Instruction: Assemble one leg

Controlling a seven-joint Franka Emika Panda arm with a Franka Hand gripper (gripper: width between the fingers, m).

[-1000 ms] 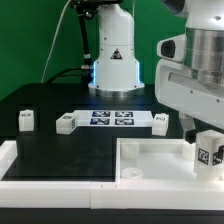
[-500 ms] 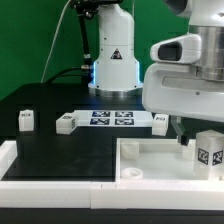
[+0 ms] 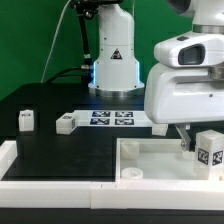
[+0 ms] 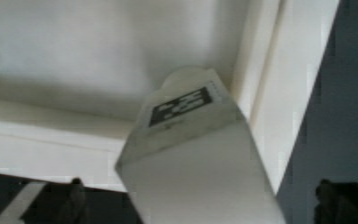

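Exterior view: arm over the white tray (image 3: 140,160) at the exterior view's right. One leg (image 3: 210,148) stands upright in the tray's right corner, presumably seated in a socket. Gripper (image 3: 182,138) just left of it; fingers open. Three more legs (image 3: 27,120) (image 3: 66,124) wait on the black table (image 3: 50,145), beside the marker board (image 3: 112,119).

White tagged leg (image 4: 190,150) close up, white tray (image 4: 87,70) behind

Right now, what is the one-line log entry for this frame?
tool: over the tray, open | leg: upright by tray's far corner, exterior view's right | three loose legs on table | marker board untouched
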